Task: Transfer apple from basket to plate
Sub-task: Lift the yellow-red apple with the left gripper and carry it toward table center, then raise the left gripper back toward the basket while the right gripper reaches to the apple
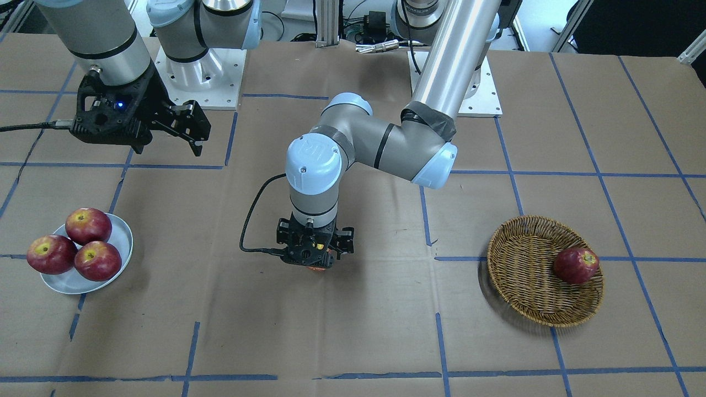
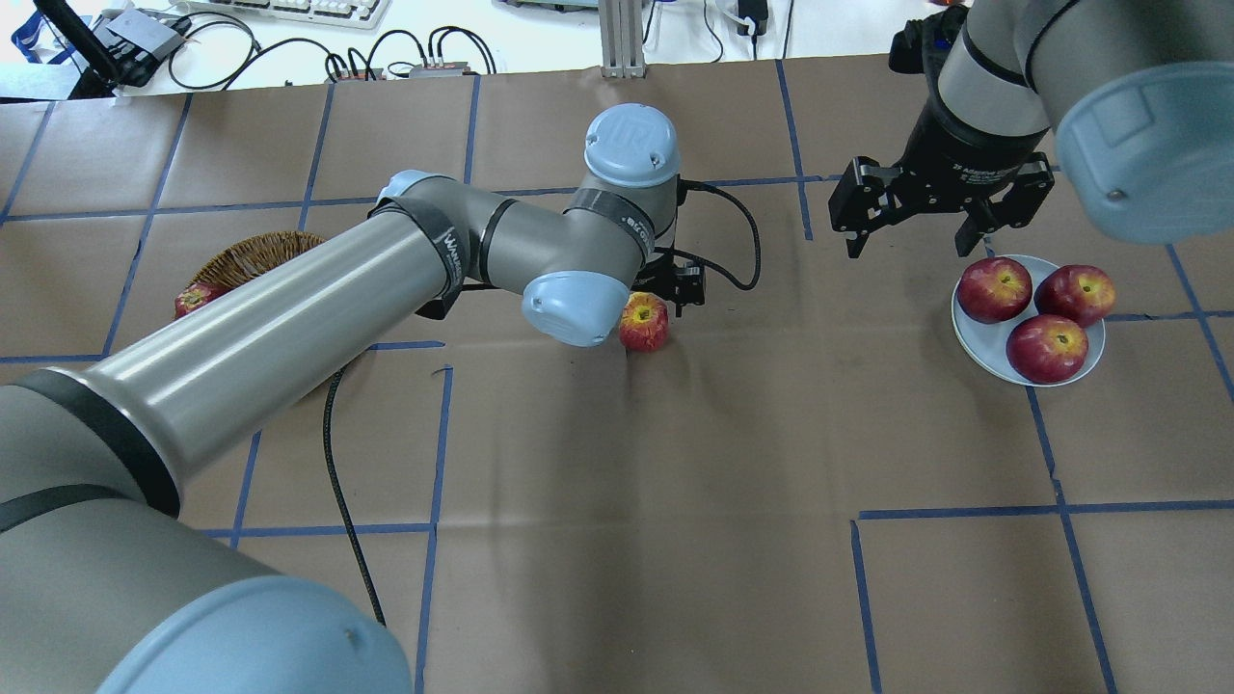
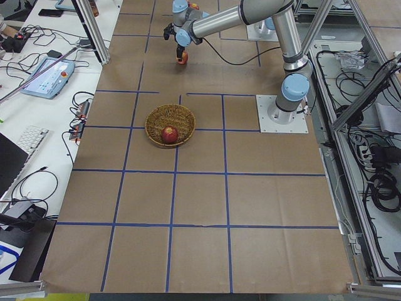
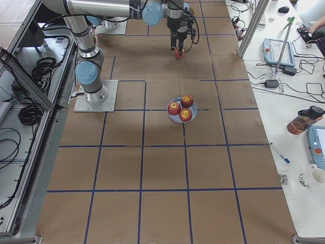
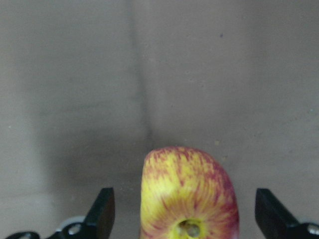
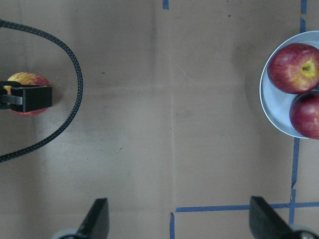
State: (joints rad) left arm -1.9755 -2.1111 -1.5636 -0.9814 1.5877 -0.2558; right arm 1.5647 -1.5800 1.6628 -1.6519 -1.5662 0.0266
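From the front, the left tool (image 1: 315,263) points straight down at the middle of the brown paper-covered bench (image 1: 353,342). Only an orange sliver of the yellow-and-red streaked apple (image 1: 318,268) shows beneath it. The round tan woven wicker basket (image 1: 521,275) holds a single dark red apple (image 1: 576,265), which lies against its rim. At the bench's other end, the small round pale grey-white plate (image 1: 122,234) carries three dark red apples (image 1: 97,260). The right tool (image 1: 190,129) hangs above the bench, near the plate but not over it, with its jaws spread.

From overhead, the streaked apple (image 2: 644,322) appears to rest on the bench. It lies roughly between the wicker basket (image 2: 253,253) and the plate (image 2: 976,337), well apart from both.

In the left wrist view, the streaked apple (image 5: 187,194) lies between two black fingers (image 5: 102,211) with a clear gap on each side. The left tool is wide and holds nothing.

In the right wrist view, the right tool's fingers (image 6: 97,219) are wide apart over bare bench. The plate (image 6: 266,104) shows at the right edge with two of its apples visible. The streaked apple (image 6: 25,79) is at the left edge, partly behind a black finger of the left tool.
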